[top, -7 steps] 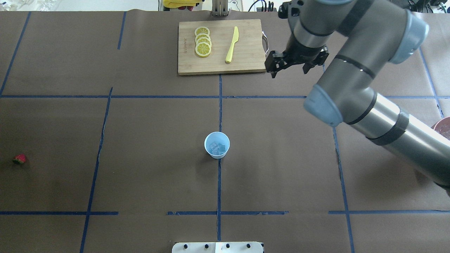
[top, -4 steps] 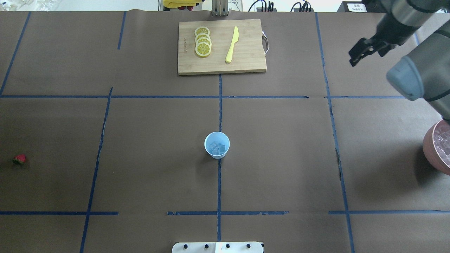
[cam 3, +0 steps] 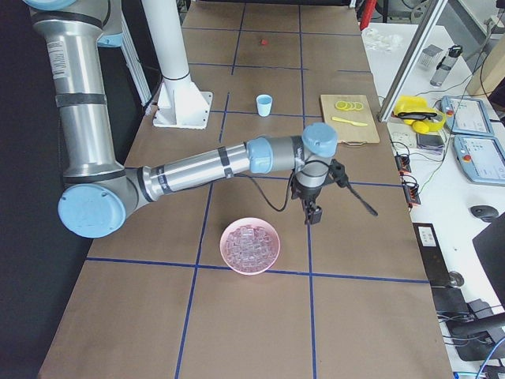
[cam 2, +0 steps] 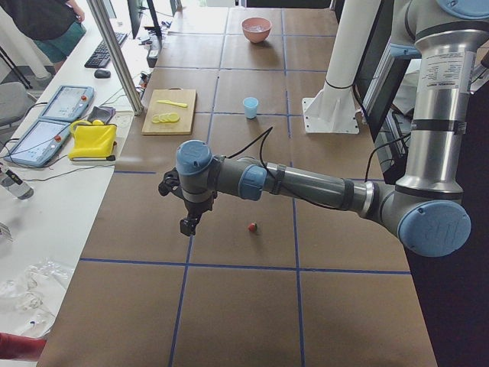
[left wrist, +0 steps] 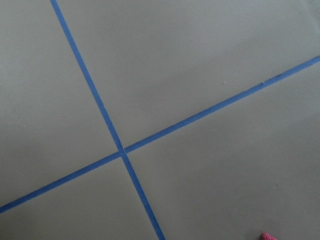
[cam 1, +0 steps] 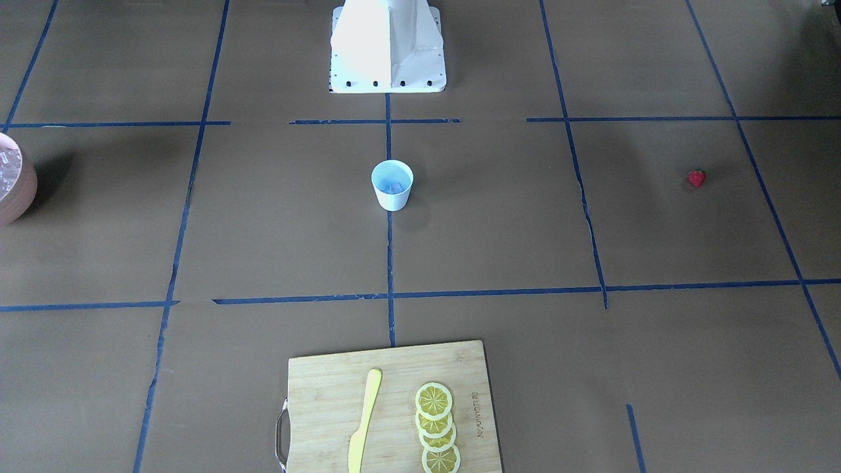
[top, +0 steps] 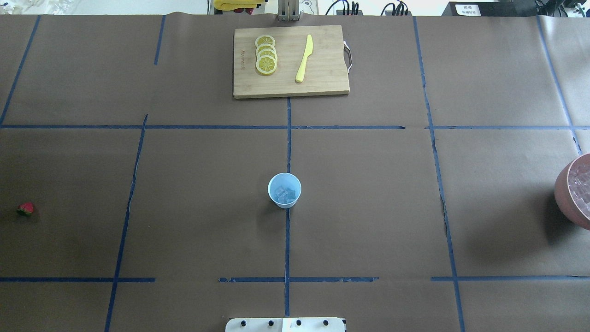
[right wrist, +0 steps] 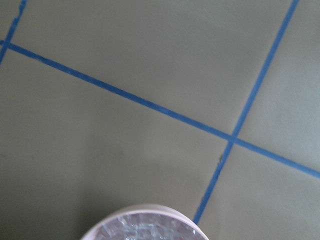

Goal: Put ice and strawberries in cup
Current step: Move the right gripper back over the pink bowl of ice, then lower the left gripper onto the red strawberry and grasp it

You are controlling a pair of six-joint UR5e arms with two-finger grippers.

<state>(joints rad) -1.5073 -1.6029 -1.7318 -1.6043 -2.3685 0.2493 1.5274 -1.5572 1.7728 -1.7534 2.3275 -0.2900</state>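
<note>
The cup [top: 284,190] sits mid-surface, reachable by both arms, ice [top: 283,193] inside; the strawberry [top: 26,208] lies far left. The left pincer [cam 2: 187,223] hangs near it, likely to fetch it; whether it or the right pincer [cam 3: 313,213] is clenched I cannot tell.

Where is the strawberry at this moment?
The strawberry lies on the table at the overhead view's far left edge, on the robot's left side, roughly level with the cup but far from it.
</note>
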